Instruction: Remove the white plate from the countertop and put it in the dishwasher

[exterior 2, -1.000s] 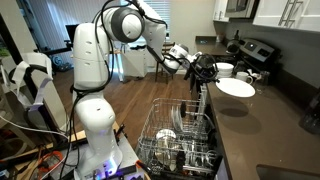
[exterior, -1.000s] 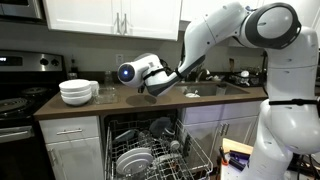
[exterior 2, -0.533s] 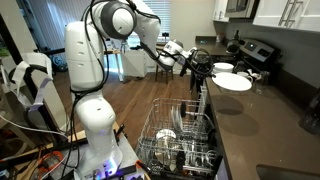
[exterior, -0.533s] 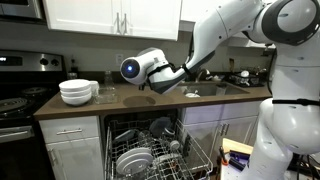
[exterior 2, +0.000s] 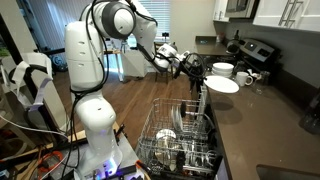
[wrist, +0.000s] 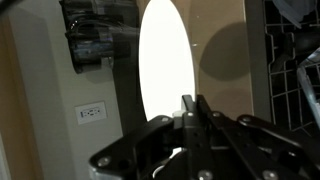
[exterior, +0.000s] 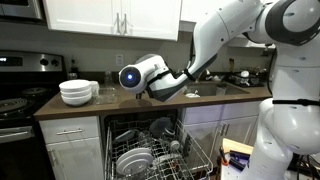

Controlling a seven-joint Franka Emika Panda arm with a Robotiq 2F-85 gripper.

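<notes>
Your hand [wrist: 190,104] is pinching the near rim of the white plate [wrist: 165,60], fingers pressed together on its edge. In the wrist view the plate shows as a bright oval, with its shadow falling on the brown surface beside it. In an exterior view the plate [exterior 2: 222,85] hangs roughly level, clear of the dark brown tabletop [exterior 2: 250,125] and inside its front edge. The grey wire rack [exterior: 160,148] is pulled out below the counter line, and upright plates [exterior: 135,160] already stand in its prongs. On the tabletop, a stack of white bowls [exterior: 77,92] sits near the stove [exterior: 15,100], well apart from the held plate. The far end near the sink is cluttered with small items too blurred to name. White upper cabinets [exterior: 110,15] run along the wall. A wood floor [exterior 2: 130,110] extends behind the robot base. A wall outlet [wrist: 92,112] shows in the wrist view.
</notes>
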